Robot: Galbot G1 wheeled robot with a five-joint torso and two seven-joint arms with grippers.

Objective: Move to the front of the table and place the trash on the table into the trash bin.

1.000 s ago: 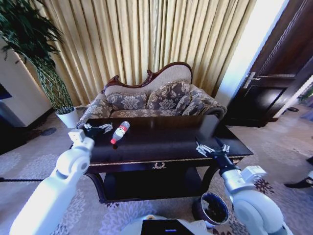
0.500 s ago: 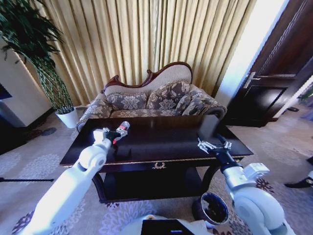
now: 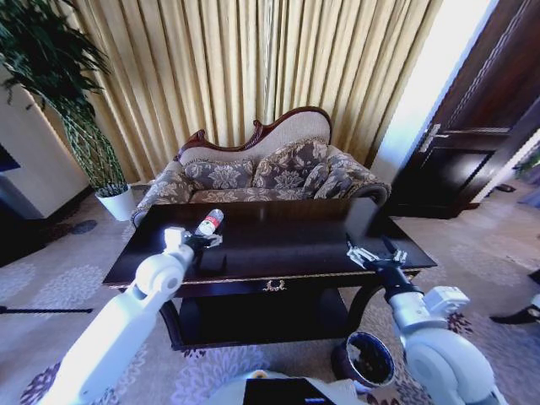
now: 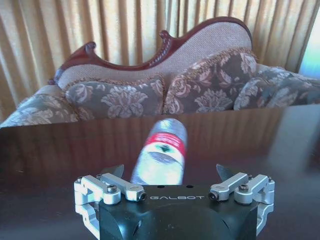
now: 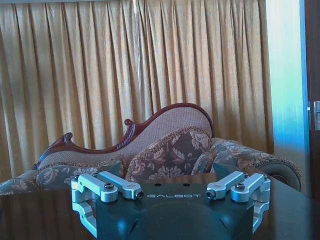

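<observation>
Bottle (image 4: 162,155) lies on the dark bench (image 3: 278,245) toward its far left, its near end hidden behind the left gripper (image 4: 170,176), whose fingers stand apart around it. Right gripper (image 3: 372,252), fingers spread, hovers over the bench's right edge. Trash bin (image 3: 366,359) stands in full view just left of the right arm.

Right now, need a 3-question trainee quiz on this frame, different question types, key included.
1. True or false: the bottle stands upright on the table.
2. Which gripper is at the bottle? A) left gripper B) right gripper
3. Fill in: the trash bin sits on the floor at the table's front ____ corner.

Key: 1 false, it lies on its side. 2 A, jaws open. 3 right; the right gripper waits open above.
</observation>
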